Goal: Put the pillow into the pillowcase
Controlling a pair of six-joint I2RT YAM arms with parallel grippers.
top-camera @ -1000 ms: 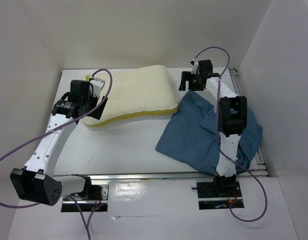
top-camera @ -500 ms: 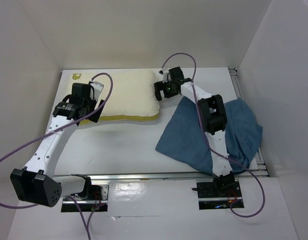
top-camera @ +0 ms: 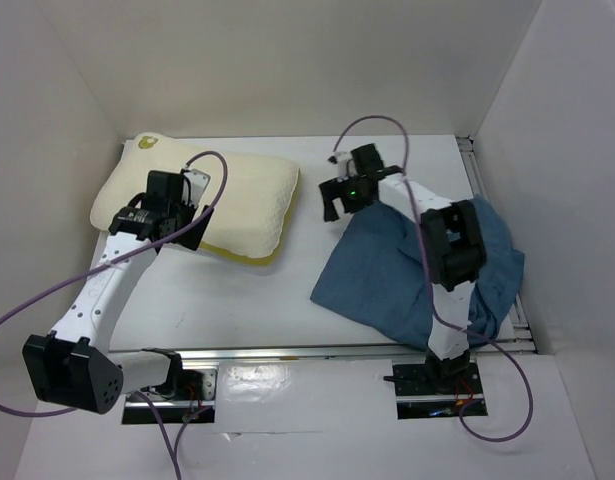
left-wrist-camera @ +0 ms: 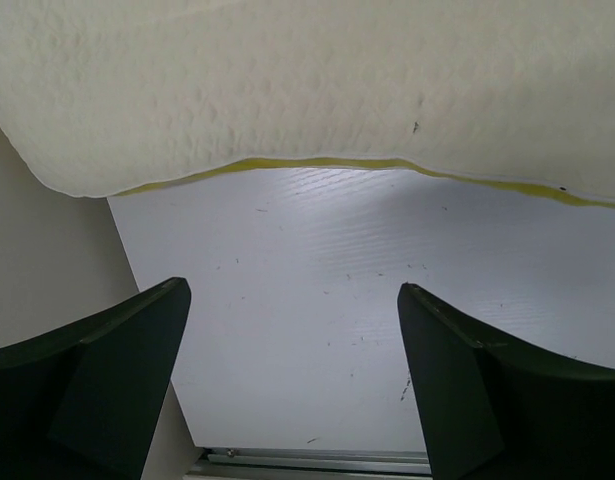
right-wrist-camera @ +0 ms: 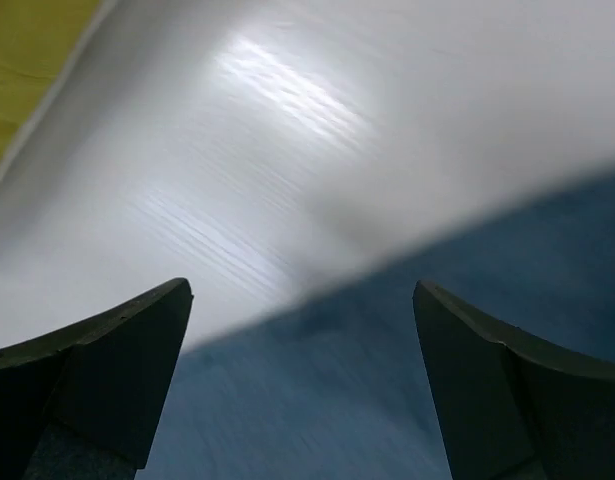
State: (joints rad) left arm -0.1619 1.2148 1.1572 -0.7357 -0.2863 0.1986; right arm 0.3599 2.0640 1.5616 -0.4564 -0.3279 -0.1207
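Top external view: shows the pillow (top-camera: 252, 200) lying flat at the far left of the table (top-camera: 287, 290), turned at a slant, with the small yellow mark (top-camera: 147, 143) at its far-left corner and the yellow edge band (top-camera: 242, 255) along its near side. Shows the pillowcase (top-camera: 377, 280) crumpled in a heap on the right half of the table, apart from the pillow with bare white surface between them. Not yet on the pillow at all.

Places the left gripper (top-camera: 190, 228) over the near-left part of the pillow. Seen from the left wrist: jaws spread wide (left-wrist-camera: 292, 290), holding nothing, only bare table in the gap and the cushion's yellow-trimmed edge beyond the fingertips.

Places the right gripper (top-camera: 345, 208) at the far-left corner of the blue cloth, between cushion and heap. Seen from the right wrist, badly blurred: jaws equally wide (right-wrist-camera: 302, 287), nothing gripped, blue cloth filling the lower part of the gap and white table above it, a sliver of yellow band in the top-left corner. Neither set of fingertips touches the surface below.
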